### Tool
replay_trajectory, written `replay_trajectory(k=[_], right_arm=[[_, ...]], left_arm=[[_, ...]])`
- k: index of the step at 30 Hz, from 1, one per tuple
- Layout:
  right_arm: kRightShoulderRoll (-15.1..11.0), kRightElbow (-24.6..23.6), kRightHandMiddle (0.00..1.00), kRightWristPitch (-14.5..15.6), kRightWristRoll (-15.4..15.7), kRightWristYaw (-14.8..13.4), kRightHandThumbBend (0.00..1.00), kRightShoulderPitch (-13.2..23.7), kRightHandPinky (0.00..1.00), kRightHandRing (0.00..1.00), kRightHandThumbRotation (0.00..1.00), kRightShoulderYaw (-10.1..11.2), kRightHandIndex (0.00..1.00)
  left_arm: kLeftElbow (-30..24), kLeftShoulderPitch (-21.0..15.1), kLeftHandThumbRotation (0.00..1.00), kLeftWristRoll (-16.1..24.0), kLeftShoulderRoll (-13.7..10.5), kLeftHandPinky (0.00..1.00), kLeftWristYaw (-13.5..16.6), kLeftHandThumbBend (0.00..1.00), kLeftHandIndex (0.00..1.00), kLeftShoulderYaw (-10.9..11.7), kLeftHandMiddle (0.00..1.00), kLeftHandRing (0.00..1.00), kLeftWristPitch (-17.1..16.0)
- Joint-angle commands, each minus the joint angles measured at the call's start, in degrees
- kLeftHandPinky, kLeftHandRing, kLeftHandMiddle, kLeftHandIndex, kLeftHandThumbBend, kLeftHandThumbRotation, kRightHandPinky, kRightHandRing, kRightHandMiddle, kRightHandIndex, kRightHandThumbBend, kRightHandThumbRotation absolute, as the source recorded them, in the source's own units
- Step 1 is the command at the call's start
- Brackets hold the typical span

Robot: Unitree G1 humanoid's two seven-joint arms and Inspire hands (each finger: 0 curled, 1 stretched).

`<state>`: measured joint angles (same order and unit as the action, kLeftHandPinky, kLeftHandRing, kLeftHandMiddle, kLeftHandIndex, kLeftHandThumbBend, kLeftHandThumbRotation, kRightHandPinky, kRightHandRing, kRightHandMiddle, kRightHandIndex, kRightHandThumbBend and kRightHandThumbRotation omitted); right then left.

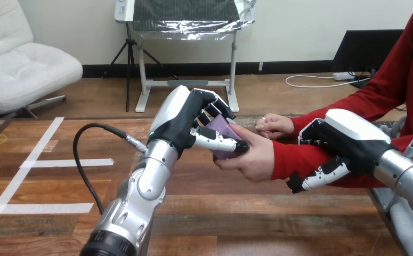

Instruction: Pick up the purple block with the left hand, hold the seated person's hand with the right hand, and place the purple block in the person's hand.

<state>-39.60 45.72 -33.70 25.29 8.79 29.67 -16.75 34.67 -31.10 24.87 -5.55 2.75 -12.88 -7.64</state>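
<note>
The wooden table [220,224] is filling the lower part of the head view, its planks running left to right. White tape strips [68,162] are lying on it toward 9 o'clock, and a long one is slanting from 10 o'clock down to the edge at 8 o'clock.

The left arm is rising from 7 o'clock, and the left hand [185,120] is hanging just above the view's centre. Its fingers are curling round the purple block [223,130] from the far side while its thumb [217,141] is lying across the block's near face, so the block is sitting pinched in a closed grasp. The block's lower end is touching the person's hand [254,160], which is cupping it from below, just right of centre toward 3 o'clock. A second hand of the person [274,125] is resting just behind, toward 2 o'clock, apart from the block.

The right arm is entering from 4 o'clock. The right hand [348,138] is lying over the red-sleeved forearm [292,160] at 3 o'clock, its fingers wrapping over the far side and its thumb [321,177] reaching along the near side, clasping the forearm behind the wrist.
</note>
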Motion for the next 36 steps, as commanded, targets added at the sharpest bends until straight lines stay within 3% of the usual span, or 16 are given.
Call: replay_trajectory(k=[1,17,36], right_arm=[[3.7,-4.7,0.28,-1.0,-1.7,-0.1,0.84,1.4,0.21,0.22,0.23,1.1,0.28],[4.1,-7.0,0.28,0.9,-1.5,0.2,0.85,0.9,0.2,0.22,0.26,1.2,0.28],[4.4,-7.8,0.28,1.0,-1.6,0.2,0.85,-0.1,0.2,0.22,0.26,2.1,0.29]], left_arm=[[1.1,-5.5,0.0,-1.0,2.7,0.14,0.4,0.81,0.42,-1.0,0.27,0.19,-2.2],[1.1,-5.7,0.0,-0.8,5.0,0.19,-0.3,0.81,0.43,-2.5,0.32,0.23,-1.7],[0.5,-4.7,0.0,-2.1,5.3,0.22,-2.2,0.82,0.43,-2.5,0.34,0.26,-2.2]])
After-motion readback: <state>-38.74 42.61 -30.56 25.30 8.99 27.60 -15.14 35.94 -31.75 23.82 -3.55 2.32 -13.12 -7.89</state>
